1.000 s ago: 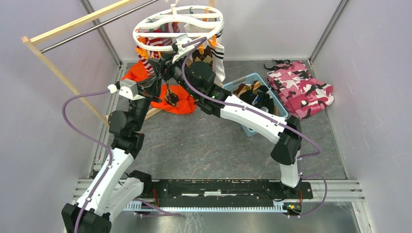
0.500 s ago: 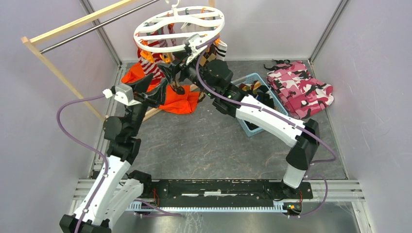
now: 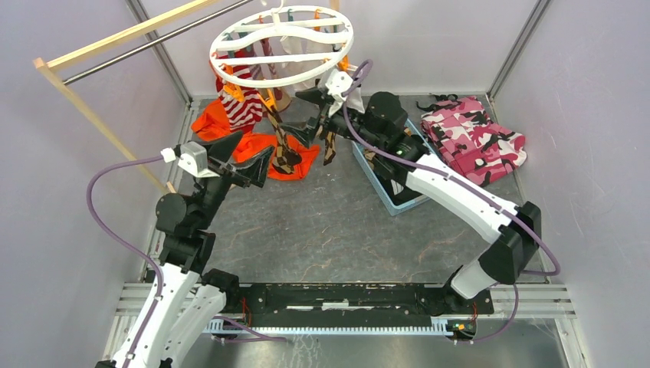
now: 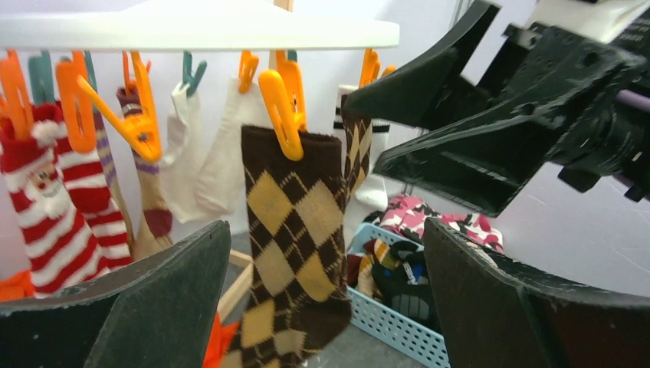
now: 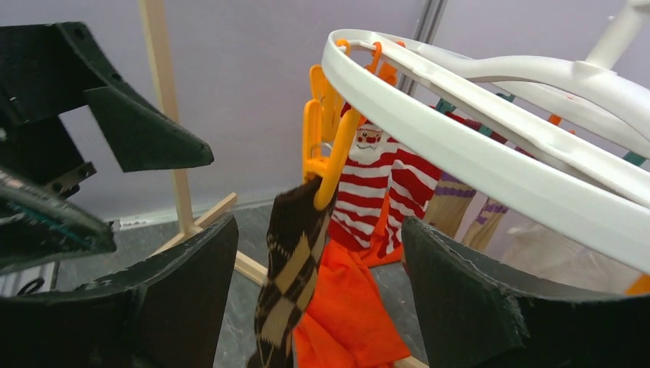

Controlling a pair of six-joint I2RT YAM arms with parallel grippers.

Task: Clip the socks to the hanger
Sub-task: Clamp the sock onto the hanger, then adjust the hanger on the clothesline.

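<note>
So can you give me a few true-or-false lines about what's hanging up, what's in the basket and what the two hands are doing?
1. The brown diamond-pattern sock hangs from an orange clip on the white ring. True.
2. The left hand is squeezing that sock. False: its fingers are spread wide on either side, holding nothing.
3. The blue basket has socks in it. True.
4. The pink camouflage cloth is clipped to the ring. False: it lies on the floor, to the right of the basket.
5. The right hand is open and empty. True.
</note>
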